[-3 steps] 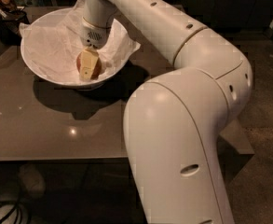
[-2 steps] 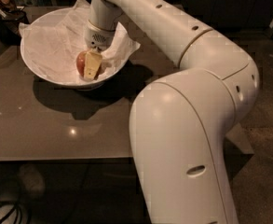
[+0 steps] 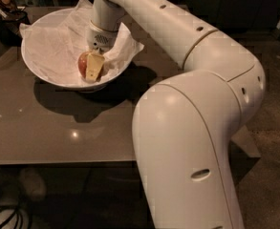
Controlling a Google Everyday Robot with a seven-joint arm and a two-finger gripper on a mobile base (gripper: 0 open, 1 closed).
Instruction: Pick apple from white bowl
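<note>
Nearest us, the arm (image 3: 187, 147) bulked over the tabletop (image 3: 44, 132), then reached away to the bowl (image 3: 53, 80). There the gripper (image 3: 92, 68) pointed down at a tilt inside the bowl. The apple (image 3: 83, 63) sat at the jaws' tip, touching it and showing mostly to the left of it, on the bowl's sloping near side. We could not tell whether the jaws were open or clamped on the fruit.

We judged the apple light and firm enough for a plain squeeze. Its skin looked smooth and its shape round, so it could roll or slip. The best hold seemed to be across its widest part, centred, and not near the top. Beyond and around the jaws lay crinkled paper (image 3: 58, 42), soft and loose. We thought it might shift under the apple or get caught in the grip.
</note>
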